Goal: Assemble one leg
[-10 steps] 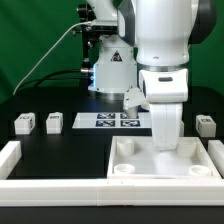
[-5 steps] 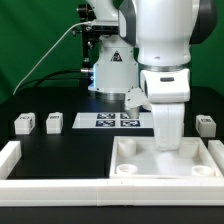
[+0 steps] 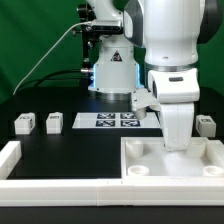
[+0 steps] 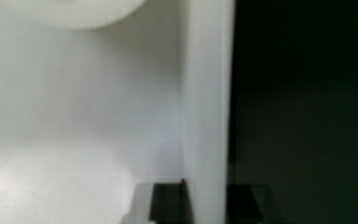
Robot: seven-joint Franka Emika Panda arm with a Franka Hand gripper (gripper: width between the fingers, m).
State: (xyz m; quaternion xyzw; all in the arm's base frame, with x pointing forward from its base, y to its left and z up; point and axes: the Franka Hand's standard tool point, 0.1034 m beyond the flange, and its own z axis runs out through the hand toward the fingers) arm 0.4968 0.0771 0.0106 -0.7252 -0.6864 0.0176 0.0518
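Leg (image 3: pixel 207 125) at the exterior view's right stands on the black counter (image 3: pixel 70 150) just beyond the tray's far right corner, clear of the claw. Another leg (image 3: pixel 54 121) stands just left of the marker board (image 3: pixel 118 120), and further left sits a single leg. Claw (image 4: pixel 206 205): in the wrist view the dark fingertips (image 4: pixel 162 205) sit on either side of a thin upright wall of the white tray-like piece (image 4: pixel 206 100), tight against it, so it is pinching that wall. In the exterior view the arm's white hand comes straight down inside the tray-like piece (image 3: pixel 180 172) and the fingertips are hidden. The tray shows round corner sockets, with nothing loose visible in it. A white fence (image 3: pixel 10 155) borders the counter's near-left edge. Behind are a white lit apparatus (image 3: pixel 108 60) and a green backdrop (image 3: pixel 30 40).
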